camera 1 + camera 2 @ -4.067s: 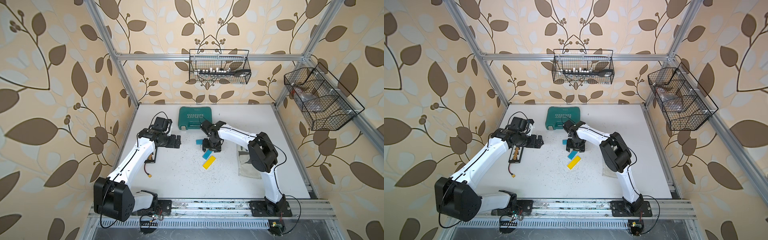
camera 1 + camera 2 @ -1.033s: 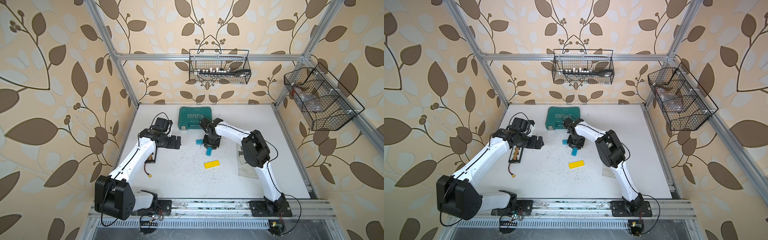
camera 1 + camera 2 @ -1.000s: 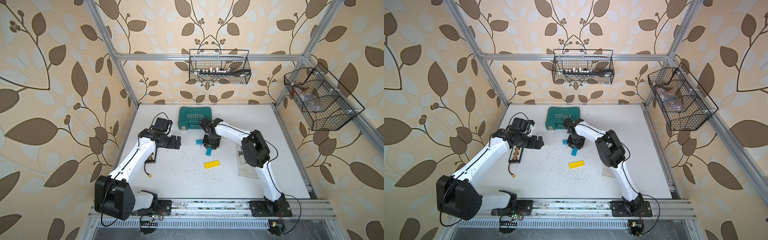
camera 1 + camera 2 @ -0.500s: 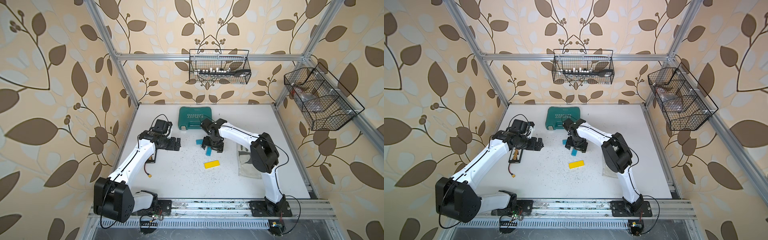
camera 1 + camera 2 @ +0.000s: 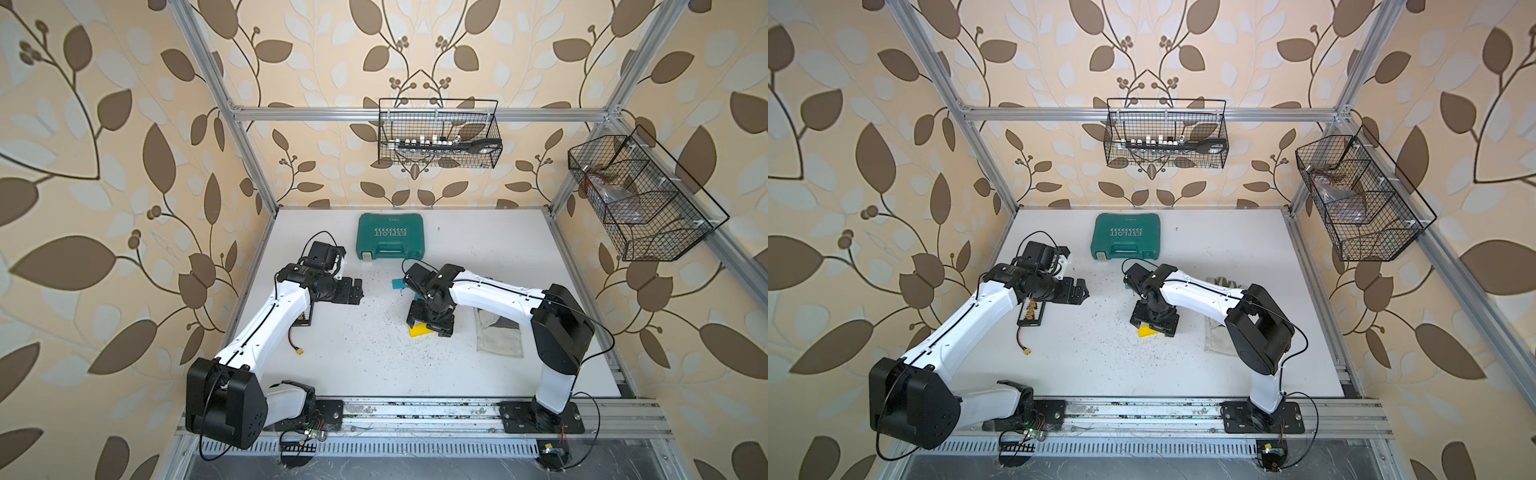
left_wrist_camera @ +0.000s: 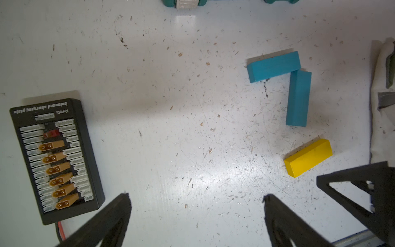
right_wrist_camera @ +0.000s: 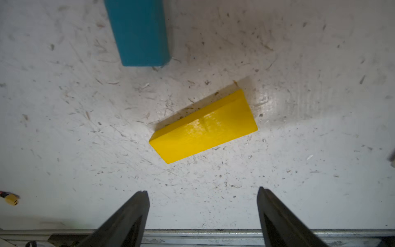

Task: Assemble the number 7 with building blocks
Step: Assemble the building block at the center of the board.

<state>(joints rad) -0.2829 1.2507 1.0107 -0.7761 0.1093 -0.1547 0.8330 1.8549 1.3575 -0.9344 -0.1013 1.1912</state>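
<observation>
Two teal-blue building blocks lie touching at a corner in the left wrist view, one crosswise (image 6: 273, 66) and one lengthwise (image 6: 298, 98). The yellow building block (image 6: 307, 157) lies askew just in front of the lengthwise one, apart from it. My right gripper (image 7: 202, 192) hovers over the yellow block (image 7: 203, 127), open and holding nothing; the end of a teal block (image 7: 139, 32) shows beyond it. In both top views the right gripper (image 5: 430, 322) (image 5: 1154, 322) covers most of the yellow block (image 5: 419, 331). My left gripper (image 6: 195, 196) (image 5: 355, 291) hangs open and empty to the left.
A green tool case (image 5: 390, 241) lies at the back. A grey work glove (image 5: 498, 336) lies right of the blocks. A black charging board (image 6: 53, 158) with a red cable sits under the left arm. Wire baskets hang on the back and right walls. A metal rail (image 7: 213, 235) runs along the front edge.
My right gripper has opened, left the teal block lying against the other one, and moved towards the front, to above the yellow block. The left arm has stayed still.
</observation>
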